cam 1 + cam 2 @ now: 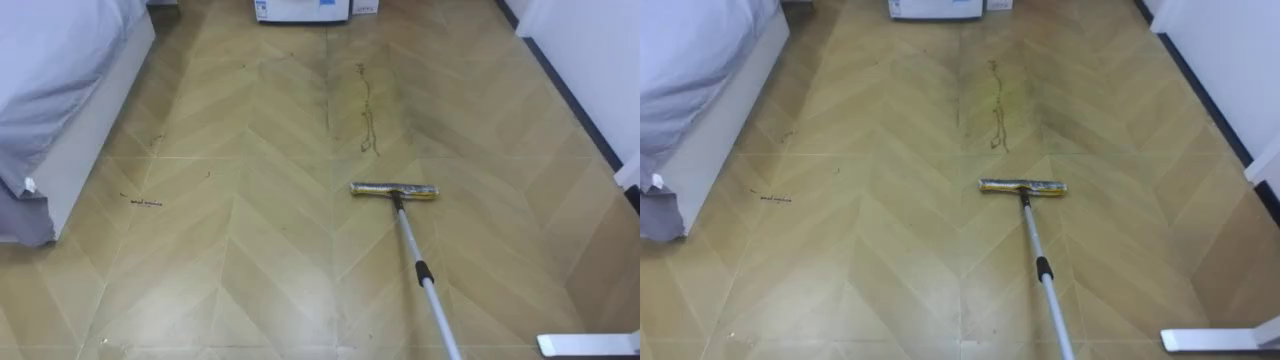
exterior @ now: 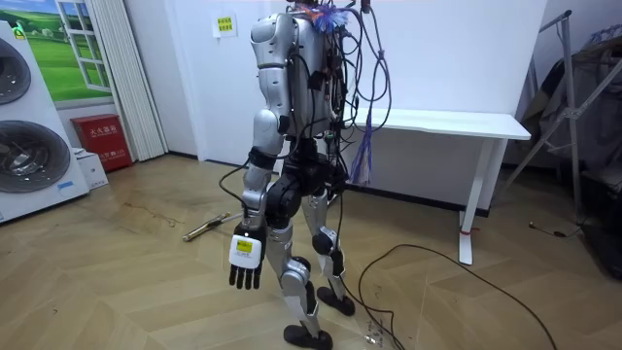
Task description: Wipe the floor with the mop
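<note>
Mop head (image 1: 394,190) is seen lying flat and crosswise on the wooden floor (image 1: 250,250), with its handle (image 1: 424,275) running back toward the lower right edge of the eye views. What holds the upper end of the handle cannot be told. The left hand (image 2: 245,258) is seen in the room view hanging at the robot's side, fingers straight and loose, with nothing held in it. A dark, dried-looking streak (image 1: 368,120) is marked on the boards just beyond the mop head, and that is judged to be the patch to be worked now.

The step is best done if the head is pushed straight forward along the line of the streak. It should be held flat so that its whole width is pressed to the boards and not tipped on one edge. Steady downward pressure should be applied through the handle. A stain of this look is unlikely to be lifted in one pass, so overlapping strokes are advised. The handle is best held at a low angle so that the head is not lifted at the far end of the reach.

A small dark scrap (image 1: 146,203) lies well apart to the left, near the bed (image 1: 60,100), and can be left for a later pass. Care is needed on the robot's right, where a white table foot (image 1: 590,344) lies near the handle and could be struck on the backstroke.
</note>
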